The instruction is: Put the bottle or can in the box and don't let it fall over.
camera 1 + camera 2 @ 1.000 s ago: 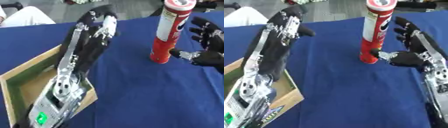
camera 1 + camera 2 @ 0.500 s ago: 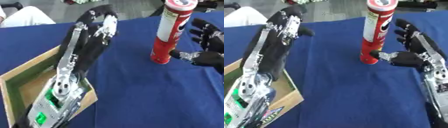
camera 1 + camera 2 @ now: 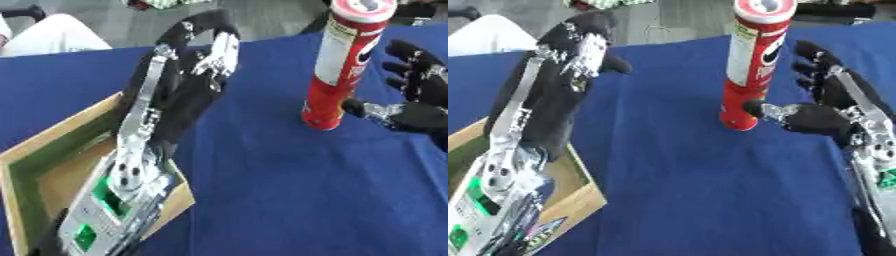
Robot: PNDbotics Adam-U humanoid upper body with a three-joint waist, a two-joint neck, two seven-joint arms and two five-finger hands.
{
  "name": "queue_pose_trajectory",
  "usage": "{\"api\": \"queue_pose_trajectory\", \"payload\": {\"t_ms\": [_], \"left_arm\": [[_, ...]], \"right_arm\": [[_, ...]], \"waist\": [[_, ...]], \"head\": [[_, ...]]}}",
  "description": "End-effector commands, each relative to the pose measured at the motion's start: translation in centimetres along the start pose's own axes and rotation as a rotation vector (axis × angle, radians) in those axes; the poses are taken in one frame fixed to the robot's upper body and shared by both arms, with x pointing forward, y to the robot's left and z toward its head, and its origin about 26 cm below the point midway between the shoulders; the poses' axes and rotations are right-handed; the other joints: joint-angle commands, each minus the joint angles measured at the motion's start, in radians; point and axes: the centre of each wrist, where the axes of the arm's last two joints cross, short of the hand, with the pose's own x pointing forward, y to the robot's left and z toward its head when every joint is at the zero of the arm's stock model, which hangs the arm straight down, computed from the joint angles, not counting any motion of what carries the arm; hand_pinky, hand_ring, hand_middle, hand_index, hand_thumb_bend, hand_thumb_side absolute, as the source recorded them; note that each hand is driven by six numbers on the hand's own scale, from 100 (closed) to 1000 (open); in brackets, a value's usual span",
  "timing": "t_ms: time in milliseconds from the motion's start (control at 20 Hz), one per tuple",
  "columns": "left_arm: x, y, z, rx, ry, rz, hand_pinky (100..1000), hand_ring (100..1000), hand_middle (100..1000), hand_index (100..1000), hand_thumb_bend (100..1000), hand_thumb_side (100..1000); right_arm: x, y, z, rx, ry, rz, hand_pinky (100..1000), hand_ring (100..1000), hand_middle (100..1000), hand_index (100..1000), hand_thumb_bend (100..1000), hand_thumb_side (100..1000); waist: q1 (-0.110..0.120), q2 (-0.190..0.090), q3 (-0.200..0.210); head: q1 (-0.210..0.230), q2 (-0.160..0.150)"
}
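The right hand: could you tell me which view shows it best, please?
The right eye view: the right hand shows whole there, open beside the can, thumb near its base, with the forearm below. The left eye view cuts it off at the picture's right edge.

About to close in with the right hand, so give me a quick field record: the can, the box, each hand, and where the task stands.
can: tall red can, upright on the blue table, outside the box
box: shallow wooden box at the table's left, green inside
right hand: right hand open beside the can's right, thumb by its lower part; contact unclear
left hand: left hand raised above the table past the box's far side, fingers relaxed, holding nothing
task: can not yet in box
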Motion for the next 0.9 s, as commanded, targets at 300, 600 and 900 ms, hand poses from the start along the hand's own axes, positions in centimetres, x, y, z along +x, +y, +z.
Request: {"api": "queue_pose_trajectory", "payload": {"t_ms": [300,600,900], "left_arm": [[0.5,0.2,-0.6,0.017,-0.022,-0.046,806,545,795,765,100,510],[0.6,0.4,-0.8,0.027,-0.027,-0.062,808,543,787,754,100,505],[0.5,0.7,-1.0,0.038,-0.034,-0.067,809,541,780,746,100,506]], "right_arm": [[0.5,0.0,-0.6,-0.013,-0.006,-0.066,1000,1000,1000,1000,778,185],[0.7,0.0,-0.9,-0.024,-0.018,-0.084,1000,1000,1000,1000,771,178],[0.9,0.1,-1.5,-0.029,-0.039,-0.091,1000,1000,1000,1000,761,169]], "waist": [[-0.003,-0.013,-0.002],[-0.003,-0.01,-0.001],[-0.002,-0.008,0.0]], "head": [[-0.003,-0.021],[-0.003,-0.026],[-0.007,-0.03]]}}
